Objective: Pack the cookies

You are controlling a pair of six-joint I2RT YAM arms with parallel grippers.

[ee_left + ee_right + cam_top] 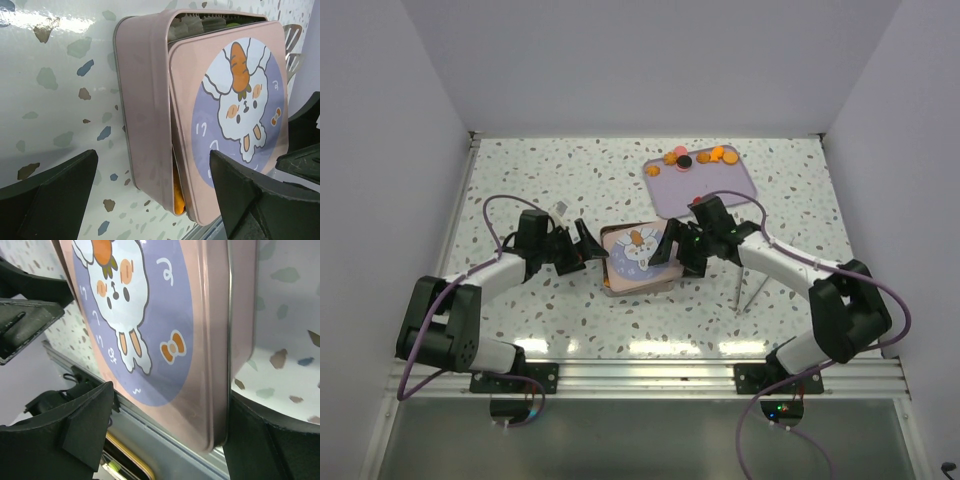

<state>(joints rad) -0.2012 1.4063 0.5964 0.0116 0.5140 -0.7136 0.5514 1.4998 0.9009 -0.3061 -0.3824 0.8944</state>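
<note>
A pink square tin [620, 278] sits mid-table with its bunny-print lid [638, 252] lying askew on top. An orange cookie [178, 192] shows in the gap between lid and tin wall [145, 100], and white paper cups [190, 22] show at the far edge. My left gripper [592, 245] is open at the tin's left side, its fingers [250, 200] straddling wall and lid. My right gripper [672, 248] is open at the tin's right side, straddling the lid [165, 315]; one finger [272, 440] is against the tin's edge. More cookies [700, 157], orange, dark and pink, lie on a purple tray [710, 185].
The purple tray lies at the back right, just behind my right arm. Thin metal tongs lie on the table by the right forearm. White walls close the table on the left, back and right. A metal rail [640, 375] runs along the near edge.
</note>
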